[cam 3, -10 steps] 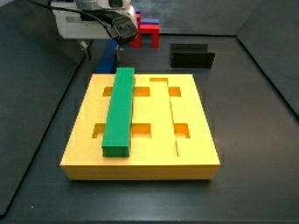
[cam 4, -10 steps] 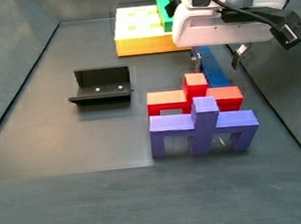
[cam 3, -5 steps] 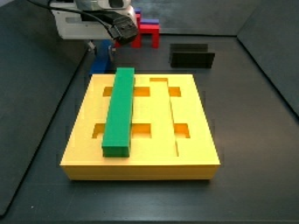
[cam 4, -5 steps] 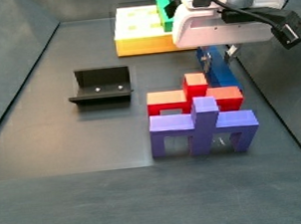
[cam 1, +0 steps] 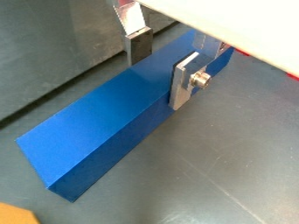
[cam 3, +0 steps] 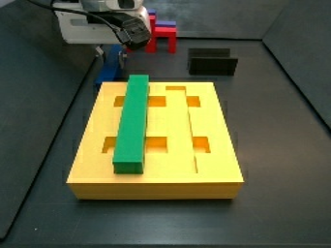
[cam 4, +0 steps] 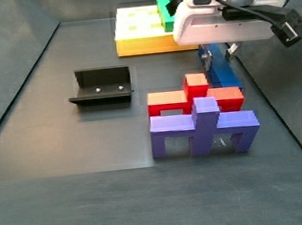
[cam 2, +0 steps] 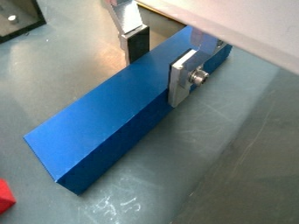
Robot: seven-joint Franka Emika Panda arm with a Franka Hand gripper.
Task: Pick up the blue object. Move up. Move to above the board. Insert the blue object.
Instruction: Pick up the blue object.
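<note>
Blue object (cam 1: 117, 122): long dark-blue bar lying flat on the dark floor, filling the middle of both wrist views (cam 2: 117, 118). In a side view only a short stretch (cam 4: 222, 69) shows at upper right, under the gripper housing; in a side view (cam 3: 108, 66) a blue patch at upper left, beyond the board's far edge.

Gripper (cam 1: 160, 61): set over the middle of the bar, one finger on each long side. Fingers (cam 1: 187, 80) are flat silver plates; the near plate lies against the bar's side face, the far pad (cam 2: 135, 42) stands at the opposite edge. Clasping the blue object, as far as the wrist views show. Gripper body (cam 4: 226, 22) at upper right in a side view.

Board (cam 3: 155, 136): yellow grooved block, centre of a side view; seen at top centre (cam 4: 143, 30) in a side view.

Green bar (cam 3: 132, 121): lies lengthwise in the board's left groove.

Black box (cam 4: 101, 86): left of centre, open-topped.

Red and purple block stack (cam 4: 199, 115): lower centre, near the bar.
</note>
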